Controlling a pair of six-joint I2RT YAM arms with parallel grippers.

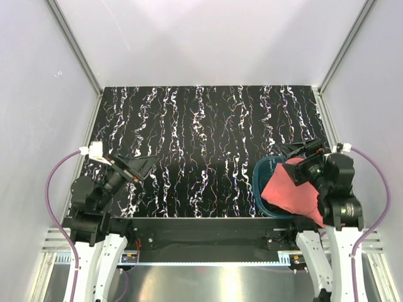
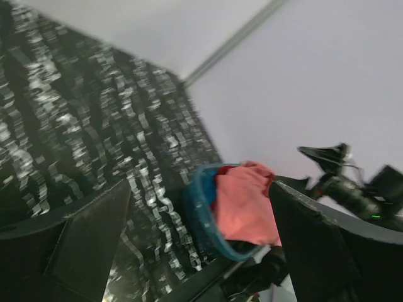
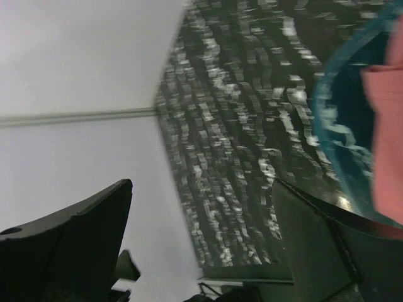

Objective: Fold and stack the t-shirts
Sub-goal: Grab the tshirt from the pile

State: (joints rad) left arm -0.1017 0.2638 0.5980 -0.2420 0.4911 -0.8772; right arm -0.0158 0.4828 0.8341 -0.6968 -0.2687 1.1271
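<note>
Left gripper (image 1: 140,165): jaws spread wide, nothing between them, nothing touched. It hangs high over the near-left part of the table (image 1: 208,126), tilted and aimed across toward the right side.

Over to the right gripper (image 1: 306,151): also wide apart and empty-handed, poised over the far side of the teal basket (image 1: 259,184). In its wrist view the gap between the fingers (image 3: 82,239) frames only tabletop and white wall. Whether a fingertip brushes the rim, I cannot tell.

Now the cloth: a salmon-red t-shirt (image 1: 288,192) sits bunched in that basket and spills over its near-right rim toward the right arm's base. The basket is tucked into the table's near-right corner, close to both the right edge and the front edge.

From the basket leftward and out to the back, the black, white-veined top shows bare surface between the two arms. White walls (image 1: 38,94) close in on the left, right and back, with metal rails (image 1: 75,44) running up the back corners.
</note>
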